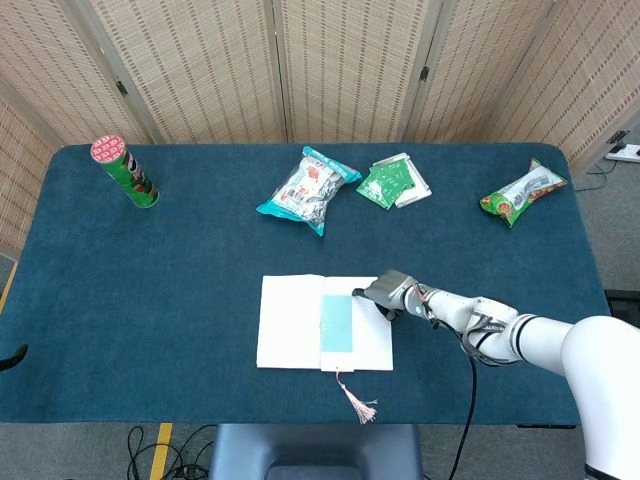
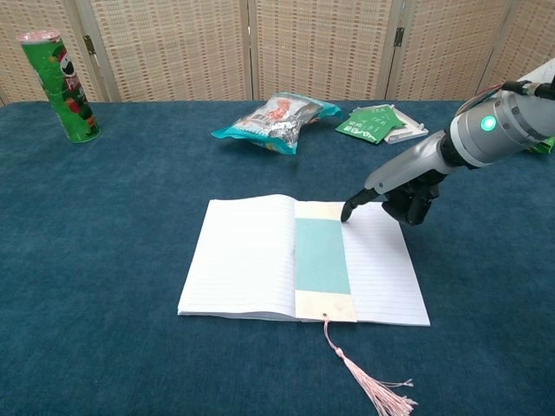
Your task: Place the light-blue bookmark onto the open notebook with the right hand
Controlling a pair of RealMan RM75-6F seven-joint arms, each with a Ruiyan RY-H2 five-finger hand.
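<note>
Head view: bookmark (image 1: pixel 337 322) lies on the open notebook (image 1: pixel 290 322), long axis running front to back along the spine, tassel (image 1: pixel 358 403) trailing off the near edge.
Chest view: right hand (image 2: pixel 390 192) holds nothing, one finger extended, tip touching the bookmark's far right corner; bookmark lies to the hand's left.
Left hand: unseen.

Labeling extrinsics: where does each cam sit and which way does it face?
Head view: high above the near table edge, looking steeply down at the blue table; right arm and right hand show.
Chest view: low at the near edge, facing forward across the table toward the woven screens; right hand enters from the right.
Shared: open white notebook, light-blue bookmark, green chip can.
</note>
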